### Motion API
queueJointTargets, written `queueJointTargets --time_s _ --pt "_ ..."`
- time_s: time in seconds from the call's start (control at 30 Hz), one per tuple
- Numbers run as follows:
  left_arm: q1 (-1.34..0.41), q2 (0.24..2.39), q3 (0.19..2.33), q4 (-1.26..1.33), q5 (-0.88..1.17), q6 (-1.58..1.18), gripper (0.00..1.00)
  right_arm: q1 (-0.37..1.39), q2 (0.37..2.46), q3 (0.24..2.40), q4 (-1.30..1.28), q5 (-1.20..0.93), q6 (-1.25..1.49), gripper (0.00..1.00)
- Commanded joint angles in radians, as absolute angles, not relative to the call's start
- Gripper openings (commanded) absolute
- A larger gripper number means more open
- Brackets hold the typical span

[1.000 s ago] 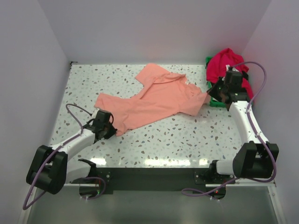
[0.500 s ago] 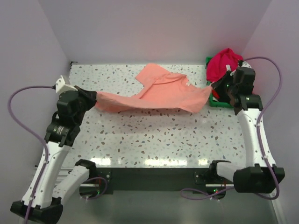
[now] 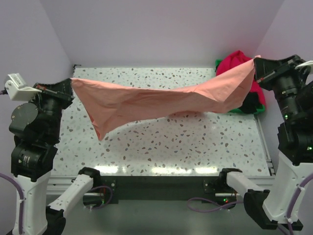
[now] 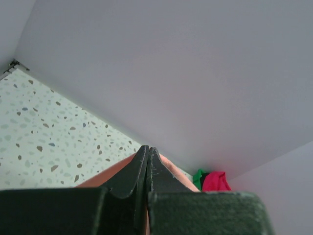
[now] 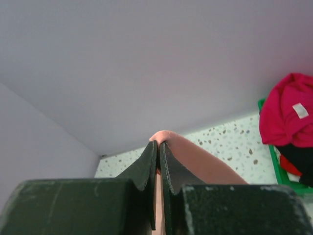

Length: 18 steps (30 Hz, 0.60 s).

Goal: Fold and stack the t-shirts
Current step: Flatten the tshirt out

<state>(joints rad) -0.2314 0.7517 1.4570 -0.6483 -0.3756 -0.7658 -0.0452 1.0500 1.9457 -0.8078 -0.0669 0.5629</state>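
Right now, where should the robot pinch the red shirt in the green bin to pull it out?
Probably the humped top fold of the red shirt, coming straight down from above. It lies heaped and bulges over the rim of the green bin, and the bin's walls block a reach from the sides.

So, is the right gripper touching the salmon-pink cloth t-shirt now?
Touching. The right wrist view shows the right gripper shut, with an edge of the salmon-pink cloth t-shirt pinched between its two black fingertips.
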Motion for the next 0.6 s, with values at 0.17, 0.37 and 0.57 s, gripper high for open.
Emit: queueJointTargets --time_s 0.17,0.37,0.57 --pt "-0.226 0.971 1.517 -0.427 -0.384 -0.693 0.0 -0.044 1.25 1.981 -0.57 -0.175 0.673 0.0" --pt "-0.079 1.197 1.555 -0.23 -0.2 -0.707 0.0 -0.043 1.454 1.934 -0.302 -0.276 0.776 0.0" --pt "0.095 1.498 1.828 -0.124 0.052 -0.782 0.0 -0.008 1.773 2.297 -0.287 -0.299 0.822 0.0"
